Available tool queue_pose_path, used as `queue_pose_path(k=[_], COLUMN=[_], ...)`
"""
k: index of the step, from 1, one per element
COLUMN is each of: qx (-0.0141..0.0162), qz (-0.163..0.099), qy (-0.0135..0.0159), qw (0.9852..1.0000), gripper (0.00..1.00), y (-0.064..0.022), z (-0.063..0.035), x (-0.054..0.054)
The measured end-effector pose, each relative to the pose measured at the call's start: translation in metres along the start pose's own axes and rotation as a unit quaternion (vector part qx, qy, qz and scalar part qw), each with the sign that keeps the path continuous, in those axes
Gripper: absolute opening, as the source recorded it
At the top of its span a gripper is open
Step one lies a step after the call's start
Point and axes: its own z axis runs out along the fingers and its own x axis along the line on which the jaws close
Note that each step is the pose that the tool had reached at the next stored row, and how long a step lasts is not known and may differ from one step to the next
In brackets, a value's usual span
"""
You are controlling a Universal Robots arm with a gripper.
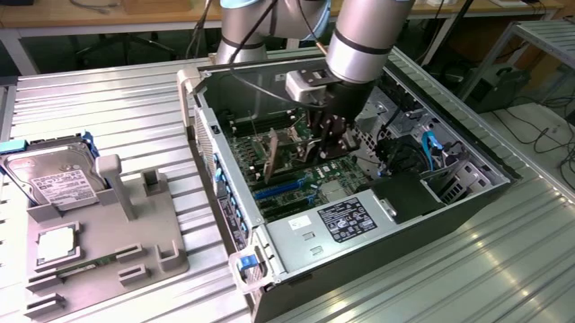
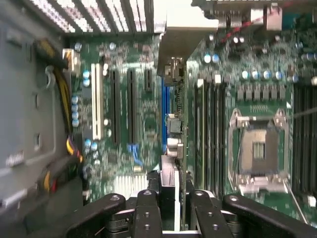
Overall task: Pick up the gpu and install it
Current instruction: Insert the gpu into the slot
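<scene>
Gripper (image 2: pixel 171 208): fingers (image 2: pixel 147 213) narrowed onto the top edge of the graphics card (image 2: pixel 173 148), held edge-on and upright.

Graphics card: inside the open computer case (image 1: pixel 467 195), standing over the blue slot (image 2: pixel 165 119) on the motherboard (image 2: pixel 119 163); it is not seated.

Handling note: best kept square to the slot, bracket end toward the rear wall, pressed evenly.

Beyond: the empty processor socket (image 2: pixel 257 148).

Outside the case: hard drive (image 1: pixel 54 178) on a grey holder tray (image 1: pixel 134 259).
</scene>
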Motion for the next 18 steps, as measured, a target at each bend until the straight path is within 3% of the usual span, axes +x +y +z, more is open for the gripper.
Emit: queue_pose_path(k=[2,6,11,13,15,16,18], qx=[0.0000,0.0000,0.0006,0.0008,0.0030,0.0075,0.0092], qz=[0.000,-0.013,-0.015,-0.015,-0.015,-0.015,-0.015], qy=[0.0001,-0.0003,-0.0005,-0.0005,-0.0004,-0.0005,-0.0004], qw=[1.0000,0.9999,0.9999,0.9999,0.9999,0.9999,0.9998], gripper=[0.28,0.28,0.28,0.28,0.28,0.28,0.28], y=[0.0128,0.0177,0.0393,0.0397,0.0397,0.0397,0.0400], z=[0.0056,0.0126,0.0222,0.0257,0.0271,0.0281,0.0288], x=[0.000,0.000,0.000,-0.001,-0.001,-0.002,-0.002])
